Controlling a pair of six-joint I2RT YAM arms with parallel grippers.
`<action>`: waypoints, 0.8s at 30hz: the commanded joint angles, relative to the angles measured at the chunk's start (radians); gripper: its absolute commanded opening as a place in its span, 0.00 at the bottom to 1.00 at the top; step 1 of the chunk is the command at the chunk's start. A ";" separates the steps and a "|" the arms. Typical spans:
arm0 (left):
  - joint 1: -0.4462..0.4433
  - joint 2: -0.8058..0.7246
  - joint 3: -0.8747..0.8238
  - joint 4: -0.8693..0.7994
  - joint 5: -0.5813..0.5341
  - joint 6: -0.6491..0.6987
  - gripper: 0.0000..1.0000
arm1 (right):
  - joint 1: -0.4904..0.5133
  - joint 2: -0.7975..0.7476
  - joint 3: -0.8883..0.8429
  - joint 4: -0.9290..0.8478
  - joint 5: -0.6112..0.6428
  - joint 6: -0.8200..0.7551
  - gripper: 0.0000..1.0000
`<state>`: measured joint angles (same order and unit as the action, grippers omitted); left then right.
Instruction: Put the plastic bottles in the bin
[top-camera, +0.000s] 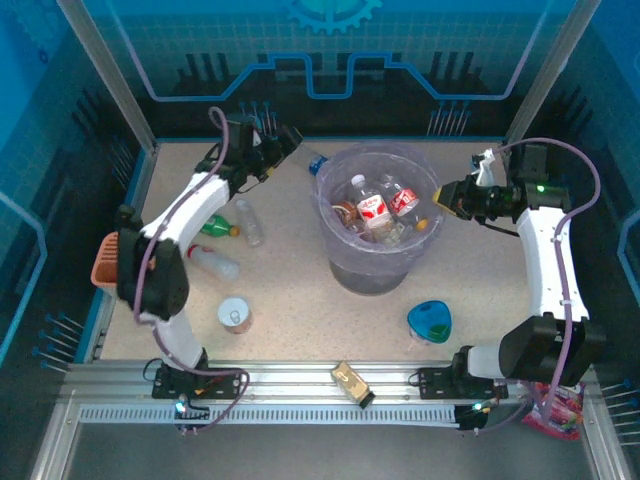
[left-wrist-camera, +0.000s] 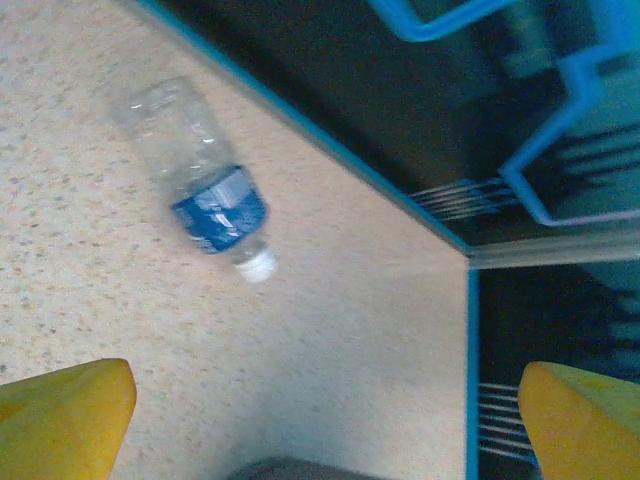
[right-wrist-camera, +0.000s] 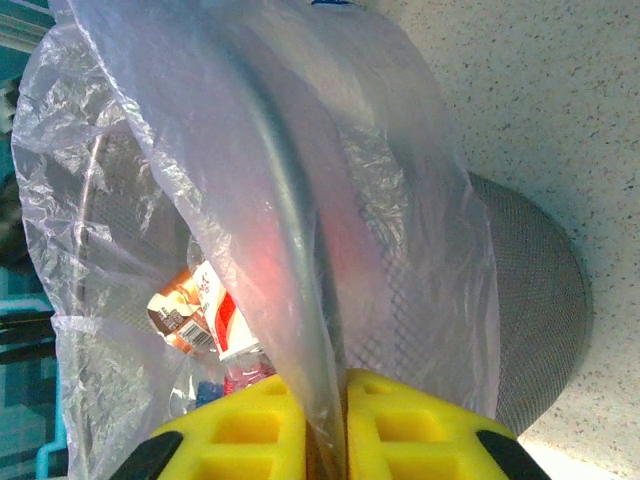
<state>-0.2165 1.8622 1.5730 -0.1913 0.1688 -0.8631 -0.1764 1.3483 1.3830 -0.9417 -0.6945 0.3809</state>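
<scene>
Now the right gripper (right-wrist-camera: 322, 420) is clamping tight on the bagged rim of the round translucent grey-lavender bin (top-camera: 372, 272), while the left gripper (left-wrist-camera: 325, 400) is gaping wide, empty, near a clear blue-labelled plastic bottle (left-wrist-camera: 205, 185) lying beside the bin's far-left edge.

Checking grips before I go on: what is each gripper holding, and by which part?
The right gripper pinches the bin by its bag-lined rim. The left gripper is open, empty.
</scene>
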 joint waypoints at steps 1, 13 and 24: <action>0.004 0.132 0.131 -0.063 -0.065 -0.090 0.99 | 0.033 -0.009 0.006 -0.025 0.022 0.001 0.15; -0.033 0.626 0.753 -0.343 -0.099 -0.198 0.99 | 0.038 -0.026 -0.042 0.005 0.026 0.013 0.14; -0.050 0.795 0.944 -0.382 -0.089 -0.275 0.96 | 0.032 -0.057 -0.062 0.011 0.031 0.015 0.13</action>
<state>-0.2680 2.6358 2.4756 -0.5407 0.0826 -1.1061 -0.1635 1.3052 1.3418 -0.8787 -0.6552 0.4038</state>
